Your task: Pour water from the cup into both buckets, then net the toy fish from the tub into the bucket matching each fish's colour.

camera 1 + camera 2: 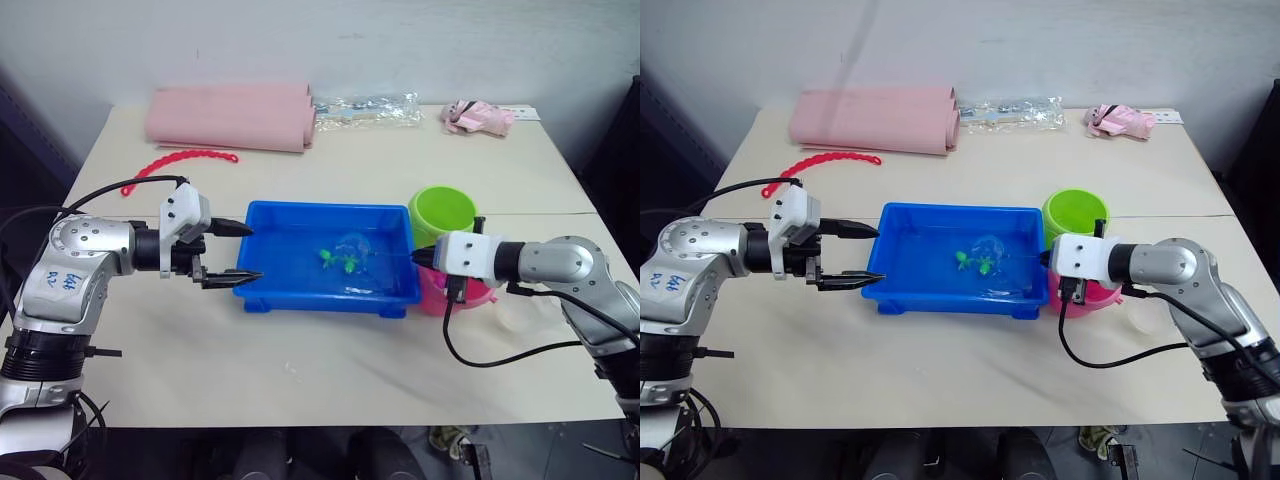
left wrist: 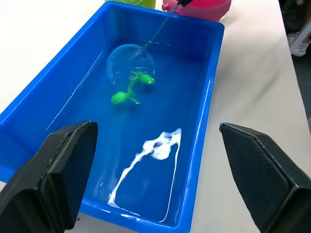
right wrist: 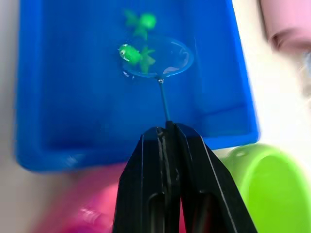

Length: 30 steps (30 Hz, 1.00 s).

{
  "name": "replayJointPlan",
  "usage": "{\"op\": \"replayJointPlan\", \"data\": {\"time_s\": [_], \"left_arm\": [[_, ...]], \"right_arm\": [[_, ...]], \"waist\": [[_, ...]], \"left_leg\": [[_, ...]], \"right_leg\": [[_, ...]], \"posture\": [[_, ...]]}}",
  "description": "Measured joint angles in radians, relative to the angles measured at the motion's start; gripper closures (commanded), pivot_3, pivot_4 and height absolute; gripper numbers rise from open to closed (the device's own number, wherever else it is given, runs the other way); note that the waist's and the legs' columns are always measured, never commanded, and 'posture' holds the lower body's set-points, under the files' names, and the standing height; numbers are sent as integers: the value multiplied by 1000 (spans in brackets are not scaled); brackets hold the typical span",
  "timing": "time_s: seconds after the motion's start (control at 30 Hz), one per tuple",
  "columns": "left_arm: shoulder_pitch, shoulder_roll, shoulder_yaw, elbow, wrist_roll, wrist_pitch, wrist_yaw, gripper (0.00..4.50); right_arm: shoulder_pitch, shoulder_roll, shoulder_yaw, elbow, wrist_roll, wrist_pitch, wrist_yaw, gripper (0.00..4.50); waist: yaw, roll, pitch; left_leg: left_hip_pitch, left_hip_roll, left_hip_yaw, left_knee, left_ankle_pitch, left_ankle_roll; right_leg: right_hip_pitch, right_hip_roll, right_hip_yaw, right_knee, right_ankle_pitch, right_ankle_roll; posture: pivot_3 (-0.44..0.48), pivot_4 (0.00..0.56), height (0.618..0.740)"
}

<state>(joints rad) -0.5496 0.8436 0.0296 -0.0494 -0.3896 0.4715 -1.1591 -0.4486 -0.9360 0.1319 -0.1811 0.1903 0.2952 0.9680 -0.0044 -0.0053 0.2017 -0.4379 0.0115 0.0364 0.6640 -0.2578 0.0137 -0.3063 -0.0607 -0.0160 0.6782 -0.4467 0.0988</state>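
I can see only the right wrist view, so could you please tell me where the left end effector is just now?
Observer: The left end effector hovers open at the tub's left end, off the rim.
Operator: Thank you. Is anything lying on the table behind the tub?
Observer: Yes, a folded pink cloth lies at the far edge, with a red beaded chain in front of it.
Operator: And how do the two buckets stand?
Observer: The green bucket stands behind the pink bucket, both at the tub's right end.
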Motion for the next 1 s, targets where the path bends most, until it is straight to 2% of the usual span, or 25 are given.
{"op": "replayJointPlan", "data": {"time_s": [0.27,0.43,0.57,0.7,0.87,0.93,1.0], "left_arm": [[-57,-43,-19,42,0,-16,-12,100],[-116,-103,-45,93,0,-32,-20,100],[-168,-179,-50,126,-13,-28,-15,100],[-212,-225,-55,145,-28,-19,-21,100],[-228,-249,-82,194,-17,-49,-39,100],[-232,-259,-90,219,-12,-63,-46,100],[-236,-260,-90,228,-8,-71,-51,100]], "right_arm": [[57,-21,-200,-149,236,414,-6,4500],[49,-46,-328,-207,340,550,-29,4500],[42,-116,-403,-215,346,549,-32,4500],[56,-226,-470,-167,258,439,-30,4500],[108,-276,-479,-77,80,186,-49,4500],[145,-311,-426,-42,-56,-26,-73,4500],[180,-418,-329,13,-284,-342,-150,4500]], "waist": [[4,0,0],[3,0,0],[5,0,0],[3,0,0],[1,0,0],[-1,0,0],[-2,1,0]], "left_leg": [[0,0,0,0,0,0],[0,0,0,0,0,0],[-1,-1,0,0,0,0],[-1,-1,1,0,0,1],[-1,-1,1,0,0,1],[-1,-1,2,0,0,1],[-1,-1,3,-1,0,1]], "right_leg": [[1,0,0,-1,0,0],[1,0,0,-2,0,0],[1,0,0,-2,0,0],[1,0,1,-2,0,0],[1,1,1,-2,0,0],[0,1,1,-2,0,0],[-1,1,3,-1,0,0]], "posture": [[0,150,740],[0,150,740],[0,150,740],[0,150,740],[0,150,740],[0,150,740],[0,150,740]]}}
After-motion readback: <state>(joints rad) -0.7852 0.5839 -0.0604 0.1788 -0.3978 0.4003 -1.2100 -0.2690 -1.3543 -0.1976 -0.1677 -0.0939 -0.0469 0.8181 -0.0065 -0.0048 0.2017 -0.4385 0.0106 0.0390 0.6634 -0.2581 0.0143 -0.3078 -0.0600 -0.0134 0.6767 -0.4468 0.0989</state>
